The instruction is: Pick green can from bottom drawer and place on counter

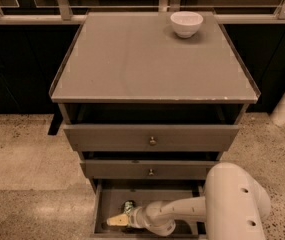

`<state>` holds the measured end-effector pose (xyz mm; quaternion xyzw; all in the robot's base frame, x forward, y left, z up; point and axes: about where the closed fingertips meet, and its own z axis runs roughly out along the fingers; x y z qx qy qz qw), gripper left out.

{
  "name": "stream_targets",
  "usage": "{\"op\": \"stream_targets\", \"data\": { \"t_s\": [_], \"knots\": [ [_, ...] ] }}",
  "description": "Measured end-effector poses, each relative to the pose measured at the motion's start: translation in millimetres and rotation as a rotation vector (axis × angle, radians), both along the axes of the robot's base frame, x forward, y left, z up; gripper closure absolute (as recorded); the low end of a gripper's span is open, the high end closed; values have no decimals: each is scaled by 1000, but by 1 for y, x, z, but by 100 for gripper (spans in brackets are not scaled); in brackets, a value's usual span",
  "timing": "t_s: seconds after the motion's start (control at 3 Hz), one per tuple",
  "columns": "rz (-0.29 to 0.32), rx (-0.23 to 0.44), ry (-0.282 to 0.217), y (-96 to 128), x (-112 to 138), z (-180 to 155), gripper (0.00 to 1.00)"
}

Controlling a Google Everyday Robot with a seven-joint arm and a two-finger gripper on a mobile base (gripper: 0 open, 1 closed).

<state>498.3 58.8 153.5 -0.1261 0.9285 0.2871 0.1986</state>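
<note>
The bottom drawer [167,195] is pulled open at the foot of the cabinet. The green can [128,205] stands in its left part, small and shiny, partly hidden by my wrist. My gripper [115,220] is low inside the drawer, reaching in from the right and pointing left, just in front of the can and close to it. My white arm [234,204] covers the drawer's right side. The counter [147,59] is the flat grey-brown cabinet top above.
A white bowl [186,23] sits at the counter's back right. The two upper drawers with round knobs [152,141] are slightly open above the bottom one. Speckled stone floor [27,159] lies to the left, and a railing [32,18] runs behind the cabinet.
</note>
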Motion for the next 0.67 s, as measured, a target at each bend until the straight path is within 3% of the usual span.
{"op": "stream_targets", "data": {
  "t_s": [0.33, 0.67],
  "knots": [
    [-28, -38, -13, 0, 5, -12, 3],
    [-31, -40, -15, -1, 5, -12, 22]
  ]
}}
